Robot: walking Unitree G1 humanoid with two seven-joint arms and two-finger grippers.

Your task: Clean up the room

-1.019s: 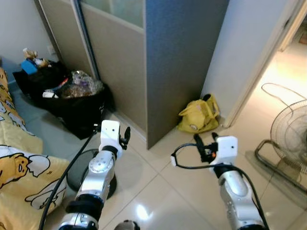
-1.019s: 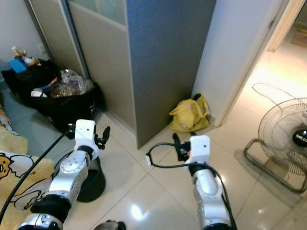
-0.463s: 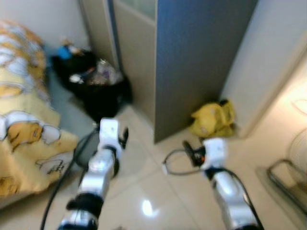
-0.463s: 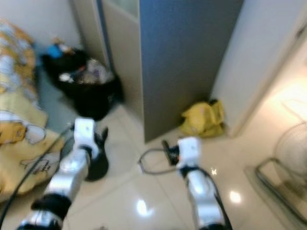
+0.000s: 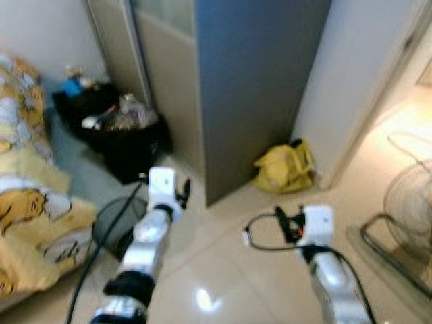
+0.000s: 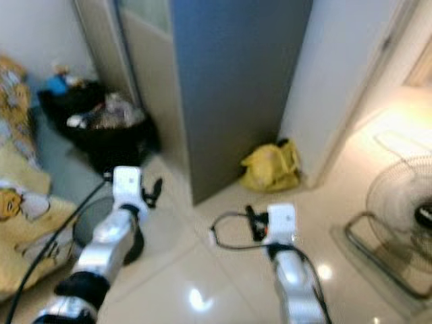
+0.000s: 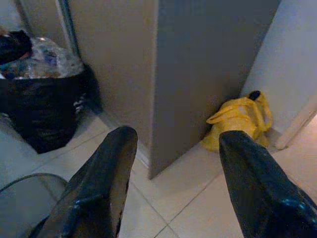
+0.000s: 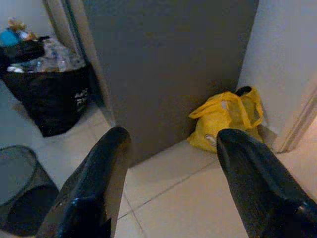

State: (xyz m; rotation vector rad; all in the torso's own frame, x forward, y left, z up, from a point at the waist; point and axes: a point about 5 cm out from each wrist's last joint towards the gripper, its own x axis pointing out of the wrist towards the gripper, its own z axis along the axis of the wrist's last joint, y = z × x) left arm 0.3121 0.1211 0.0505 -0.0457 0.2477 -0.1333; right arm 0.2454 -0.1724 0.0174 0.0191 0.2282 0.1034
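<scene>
A yellow bag [image 5: 285,169] lies slumped on the floor tiles against the corner of a grey wardrobe panel [image 5: 250,88]. To the left stands a full black rubbish bag [image 5: 115,131], and nearer me a dark wire-mesh bin [image 5: 111,226]. My left gripper [image 5: 183,192] is held out above the floor beside the mesh bin. My right gripper [image 5: 285,224] is raised short of the yellow bag. In the left wrist view the gripper [image 7: 178,136] is open, with the yellow bag [image 7: 237,119] beyond it. The right gripper [image 8: 173,135] is open too, facing the yellow bag [image 8: 225,121].
A bed with a yellow cartoon blanket [image 5: 27,223] fills the left edge. A floor fan [image 5: 405,202] stands at the right, near a lit doorway. A loop of black cable [image 5: 260,236] hangs off my right wrist. Glossy pale tiles spread between my arms.
The whole picture swung and blurred as the camera moved, then came back toward the wardrobe corner. Both arms keep the same raised pose.
</scene>
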